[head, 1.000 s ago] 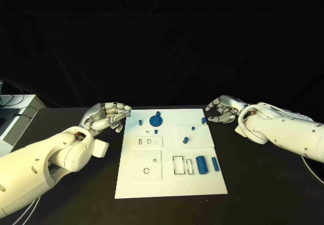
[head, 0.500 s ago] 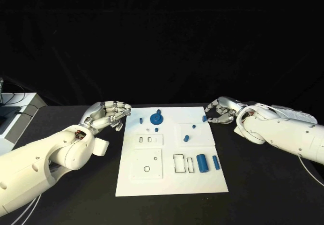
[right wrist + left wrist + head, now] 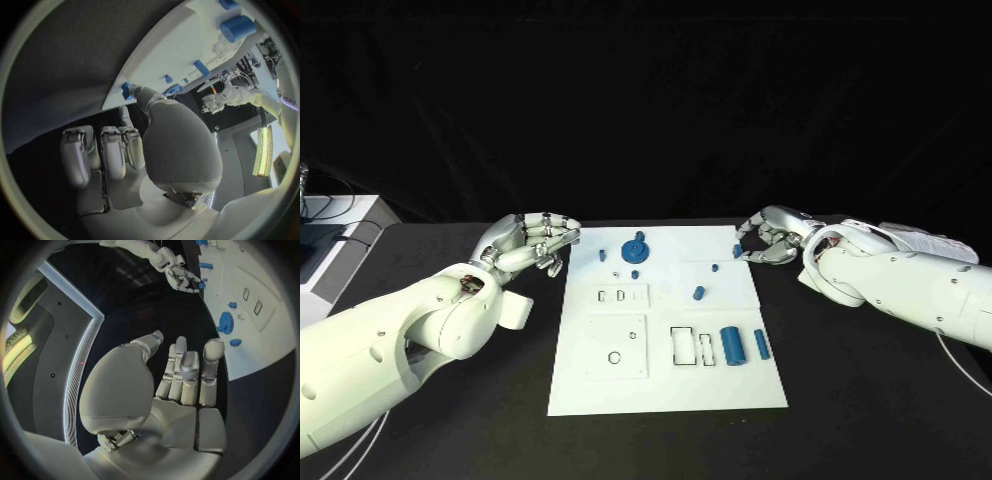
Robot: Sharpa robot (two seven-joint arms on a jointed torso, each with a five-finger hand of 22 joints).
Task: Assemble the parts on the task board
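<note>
Left hand (image 3: 528, 243) empty, fingers loosely curled; right hand (image 3: 770, 236) likewise, fingers curled in.

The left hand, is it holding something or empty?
Empty. The left hand has its fingers apart with nothing between them, beside the task board.
</note>
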